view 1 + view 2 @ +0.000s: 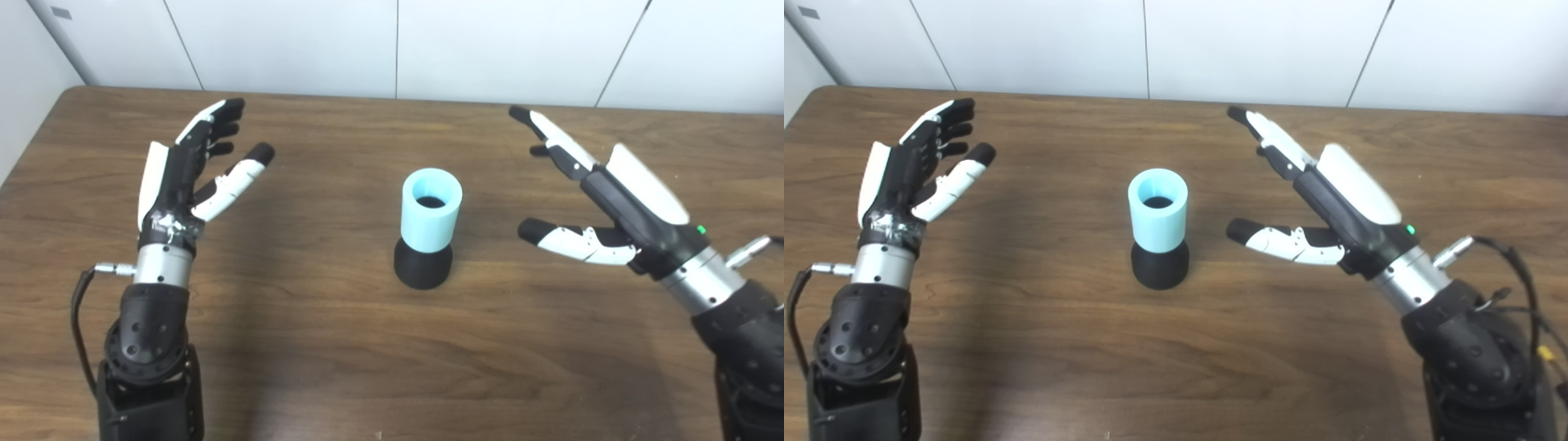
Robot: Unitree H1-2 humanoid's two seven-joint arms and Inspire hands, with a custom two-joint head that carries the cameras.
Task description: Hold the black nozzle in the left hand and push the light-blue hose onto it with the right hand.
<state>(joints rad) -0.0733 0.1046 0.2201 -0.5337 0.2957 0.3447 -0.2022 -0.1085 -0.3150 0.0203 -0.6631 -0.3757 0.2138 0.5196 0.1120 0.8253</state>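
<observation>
White wall panels back a dark wood-grain table [343,343], where the left hand [184,174] and right hand [603,193] hover with fingers spread, holding nothing. Between them, well apart from both, the smooth light-blue hose [431,211] stands upright, seated on the rounded black nozzle [422,266].

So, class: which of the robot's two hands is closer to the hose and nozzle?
The right hand: its thumb reaches toward the light-blue hose on the black nozzle; the left hand hangs farther off.
</observation>
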